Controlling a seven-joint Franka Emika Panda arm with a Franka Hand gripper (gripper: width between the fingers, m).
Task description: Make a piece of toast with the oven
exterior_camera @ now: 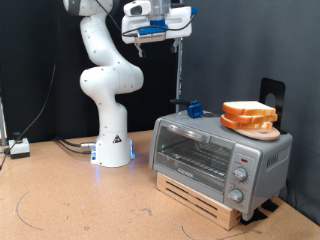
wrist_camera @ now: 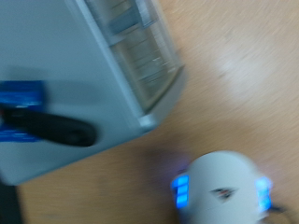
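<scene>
The silver oven (exterior_camera: 222,152) stands on a wooden pallet at the exterior view's lower right, with its glass door closed and its knobs on the right panel. A stack of three slices of toast (exterior_camera: 249,110) lies on a round wooden plate (exterior_camera: 252,127) on the oven's top, at its right end. My gripper (exterior_camera: 155,25) hangs high at the exterior view's top, above and left of the oven and far from the toast; nothing shows between its fingers. The wrist view looks down on the oven's top (wrist_camera: 65,89) and door glass (wrist_camera: 140,47); no fingers show there.
A blue clamp (exterior_camera: 193,108) (wrist_camera: 21,98) with a black handle (wrist_camera: 51,126) sits on the oven's left top, and a thin pole (exterior_camera: 180,70) stands behind it. The white robot base (exterior_camera: 113,145) (wrist_camera: 222,191) stands left of the oven. A black stand (exterior_camera: 270,92) stands behind the toast.
</scene>
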